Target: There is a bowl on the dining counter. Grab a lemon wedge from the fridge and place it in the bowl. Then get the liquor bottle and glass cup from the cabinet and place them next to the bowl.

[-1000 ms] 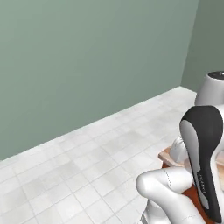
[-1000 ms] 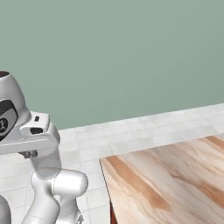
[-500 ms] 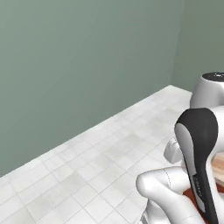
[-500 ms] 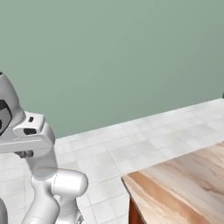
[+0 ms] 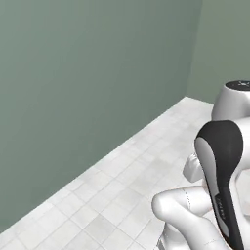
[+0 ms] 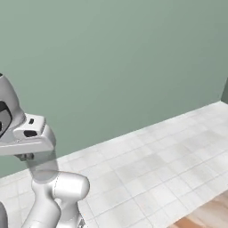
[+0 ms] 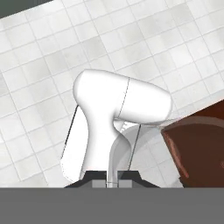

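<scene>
Left base view: the folded arm (image 5: 215,195) occupied the lower right of the frame. A green wall (image 5: 88,88) filled the upper left, and tiled floor (image 5: 122,195) ran across the lower left. Against the frame one second earlier, the whole picture had shifted; this indicated that the base had turned, not that objects had moved.

Right base view: the arm stood at lower left. A corner of the wooden counter (image 6: 205,220) showed at the lower right edge. Earlier it had covered much of the lower right, again consistent with base rotation.

Hand view: the gripper (image 7: 113,183) sat at bottom centre with its fingers gripping the wall of a clear glass vessel, probably the cup. A dark brown edge, probably the counter, lay at the right.

The bowl, lemon wedge and bottle lay outside all three frames, so their locations could not be told. Judgement: the wedge would be light, soft and slippery, best pinched across its rind. The glass items would be rigid, smooth and fragile, best gripped at mid-body.
</scene>
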